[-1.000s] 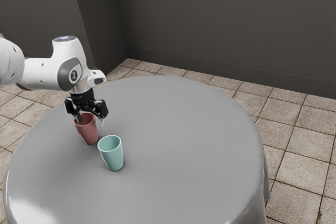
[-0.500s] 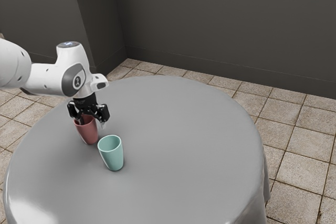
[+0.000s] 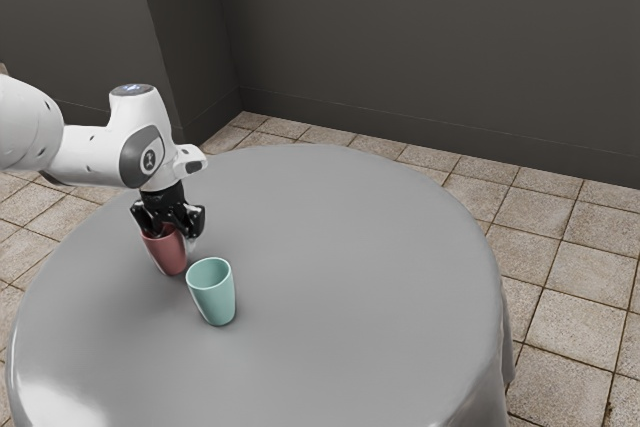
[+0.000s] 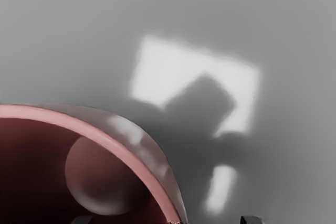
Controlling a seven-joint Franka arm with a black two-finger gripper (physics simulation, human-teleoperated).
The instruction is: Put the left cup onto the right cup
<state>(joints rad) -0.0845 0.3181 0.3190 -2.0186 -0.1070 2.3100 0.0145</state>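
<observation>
Pink cup (image 3: 165,252): standing upright on the bench (image 3: 350,277) toward the exterior view's left, right under the jaws. Straddling its wall with jaws parted, one inside the rim and one outside, gripping nothing yet, probably lining up a rim pinch for lifting. Waiting just beside it without touching, mouth up as the landing spot: teal cup (image 3: 211,290). Leaving broad bare bench beyond, edges lying well apart from both.

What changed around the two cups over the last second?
The gripper came down onto the rim of the pink cup, and it is still open, with nothing taken hold of yet. The pink cup and the teal cup stayed where they were, upright on the table.
</observation>
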